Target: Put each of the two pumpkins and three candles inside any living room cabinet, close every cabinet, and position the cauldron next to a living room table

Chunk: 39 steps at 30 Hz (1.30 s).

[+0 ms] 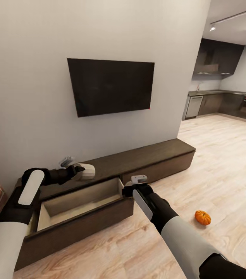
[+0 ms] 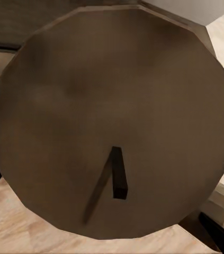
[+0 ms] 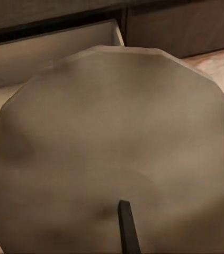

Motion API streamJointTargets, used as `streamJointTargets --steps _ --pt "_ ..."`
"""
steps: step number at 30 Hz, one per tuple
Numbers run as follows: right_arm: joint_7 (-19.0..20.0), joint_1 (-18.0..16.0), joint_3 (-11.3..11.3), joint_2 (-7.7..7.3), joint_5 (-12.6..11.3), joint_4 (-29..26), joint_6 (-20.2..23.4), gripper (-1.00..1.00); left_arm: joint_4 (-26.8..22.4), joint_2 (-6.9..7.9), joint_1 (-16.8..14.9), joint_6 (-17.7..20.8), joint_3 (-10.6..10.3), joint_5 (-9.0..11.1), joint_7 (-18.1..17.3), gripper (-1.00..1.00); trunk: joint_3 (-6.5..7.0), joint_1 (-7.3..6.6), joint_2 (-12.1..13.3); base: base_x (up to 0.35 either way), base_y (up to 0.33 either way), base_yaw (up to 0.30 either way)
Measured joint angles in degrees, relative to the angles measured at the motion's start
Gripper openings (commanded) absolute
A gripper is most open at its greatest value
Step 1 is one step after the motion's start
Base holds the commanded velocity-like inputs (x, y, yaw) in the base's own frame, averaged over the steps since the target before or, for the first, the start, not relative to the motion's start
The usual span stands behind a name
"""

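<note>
Left gripper [image 1: 79, 170] clamped on pale candle [image 1: 87, 171], frame centre-left, above open cabinet [image 1: 155, 155] drawer [image 1: 80, 201]. Right gripper [image 1: 132, 186] w/ candle [image 3: 117, 153] at drawer's right end; jaw gap: can't tell. Pumpkin [image 1: 202, 217] on floor [image 1: 223, 166], lower right.

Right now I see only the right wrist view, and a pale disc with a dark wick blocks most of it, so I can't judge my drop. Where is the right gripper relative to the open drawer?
Observer: In the head view, the right gripper, shut on the pale round candle, is beside the right corner of the open drawer in the long dark-brown wooden cabinet, not over its beige inside.
Operator: Is the left arm in my way?
Observer: The left gripper holds a second pale candle over the cabinet top behind the drawer, apart from yours.
Operator: Anything on the floor?
Observer: A small orange pumpkin lies on the light wooden floor, right of your arm.
</note>
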Motion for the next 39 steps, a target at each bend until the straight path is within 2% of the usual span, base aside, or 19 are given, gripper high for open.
streamJointTargets --steps 22,24,27,39 --pt "0.00 0.03 0.11 0.00 0.00 0.00 0.00 -1.00 0.04 0.03 0.00 0.00 0.06 -0.01 0.00 -1.00 0.00 0.00 0.00 0.220 0.000 0.288" --pt "0.00 0.03 0.16 0.00 0.01 0.00 0.01 -1.00 1.79 0.09 0.01 -0.33 0.36 0.09 -0.05 -1.00 0.00 0.00 0.00 0.320 0.000 0.288" --pt "0.00 0.04 0.15 0.00 0.01 0.00 0.01 -1.00 2.65 0.09 0.00 -0.68 1.11 1.59 -0.18 -1.00 0.00 0.00 0.00 0.324 0.000 0.288" --pt "0.00 0.03 0.18 0.00 0.00 0.00 0.00 -1.00 2.89 0.09 0.00 -0.70 1.22 1.82 -0.17 -1.00 0.00 0.00 0.00 0.325 0.000 0.288"
